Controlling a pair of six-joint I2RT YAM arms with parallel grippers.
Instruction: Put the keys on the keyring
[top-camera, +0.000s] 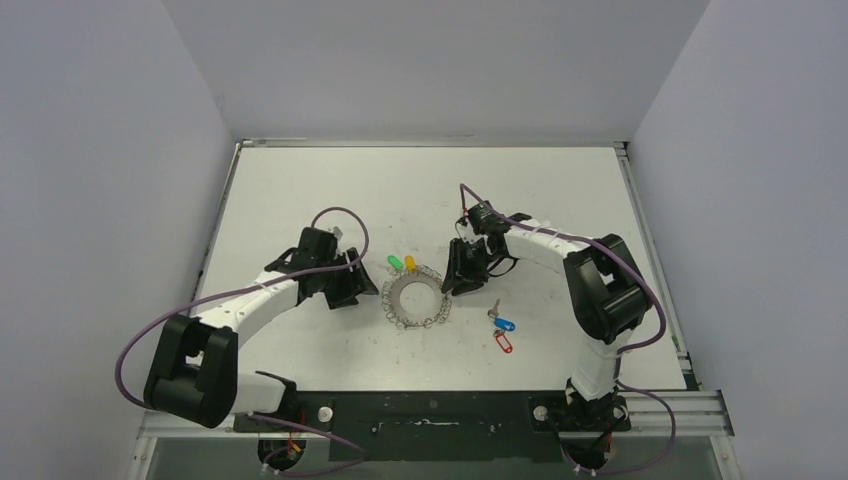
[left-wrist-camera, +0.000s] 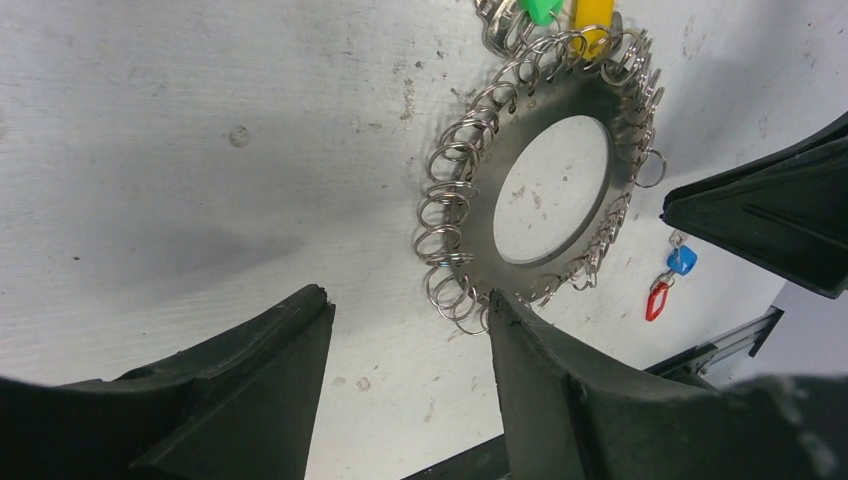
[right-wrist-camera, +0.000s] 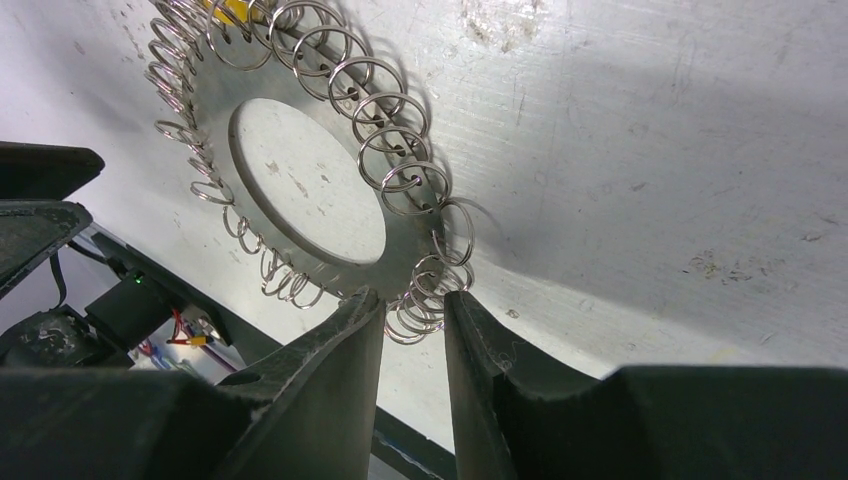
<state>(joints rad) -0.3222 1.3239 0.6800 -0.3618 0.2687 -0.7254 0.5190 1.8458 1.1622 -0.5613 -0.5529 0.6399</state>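
Observation:
The keyring (top-camera: 415, 298), a flat grey disc edged with wire loops, lies flat on the table between my two grippers. In the left wrist view the keyring (left-wrist-camera: 480, 195) sits just beyond my left gripper (left-wrist-camera: 405, 305), which is open and empty. One fingertip (left-wrist-camera: 500, 305) is just short of the edge loops. My right gripper (right-wrist-camera: 410, 300) is narrowly open at the opposite rim of the keyring (right-wrist-camera: 320, 110), with a few wire loops between its tips. The two keys lie loose to the right, one with a blue tag (top-camera: 507, 325), one with a red tag (top-camera: 503, 343).
A green tag (top-camera: 395, 263) and a yellow tag (top-camera: 409, 263) hang on the ring's far side. The table's near edge has a black rail (top-camera: 430, 410). Grey walls enclose the table on three sides.

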